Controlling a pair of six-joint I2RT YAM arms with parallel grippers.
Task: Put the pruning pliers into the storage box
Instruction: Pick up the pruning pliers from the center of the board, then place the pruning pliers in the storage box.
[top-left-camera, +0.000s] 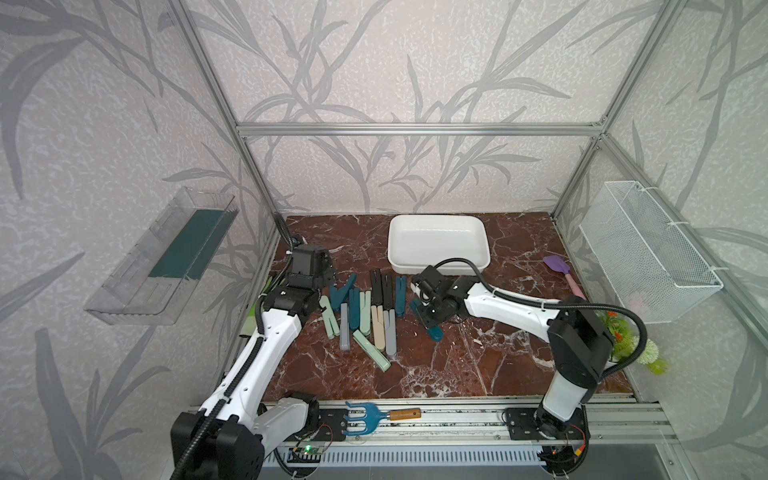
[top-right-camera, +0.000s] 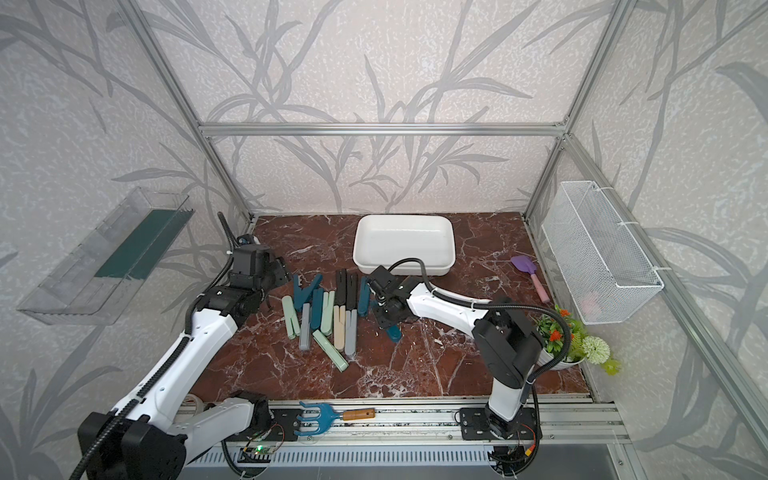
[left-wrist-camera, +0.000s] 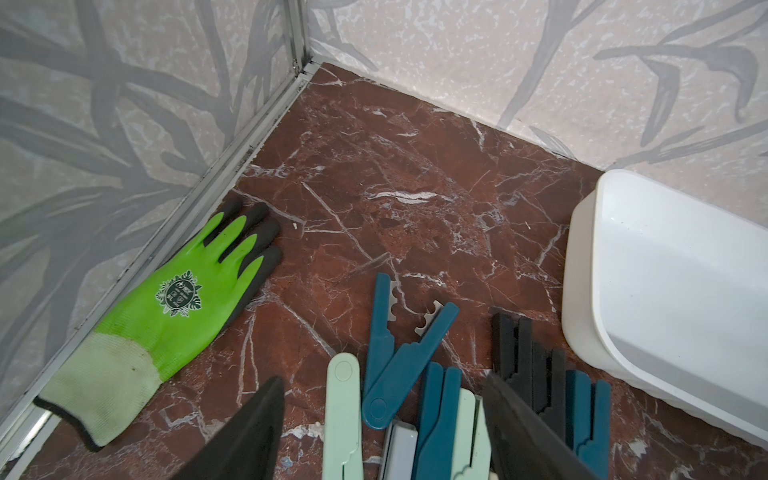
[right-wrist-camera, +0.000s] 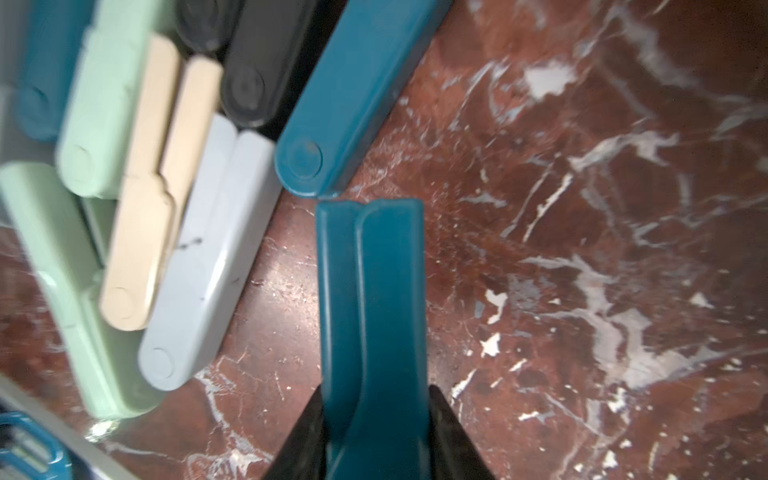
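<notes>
Several pruning pliers (top-left-camera: 365, 316) in black, dark teal, mint, beige and grey lie side by side on the marble floor in both top views (top-right-camera: 328, 316). My right gripper (right-wrist-camera: 376, 436) is shut on one dark teal plier (right-wrist-camera: 370, 311) just right of the pile. That plier's end sticks out below the gripper (top-left-camera: 435, 333). My left gripper (left-wrist-camera: 386, 415) stands open just above the pile's left end, its dark fingers (left-wrist-camera: 249, 436) apart with nothing held. The white storage box (top-left-camera: 436, 245) sits at the back and nothing lies in it (top-right-camera: 403, 245).
A green glove (left-wrist-camera: 178, 299) lies along the left wall. A blue hand rake (top-left-camera: 365, 419) rests on the front rail. A purple spatula (top-left-camera: 559, 268) and a flower pot (top-right-camera: 573, 336) are at the right. A wire basket (top-left-camera: 648, 257) and a clear bin (top-left-camera: 166, 257) hang on the walls.
</notes>
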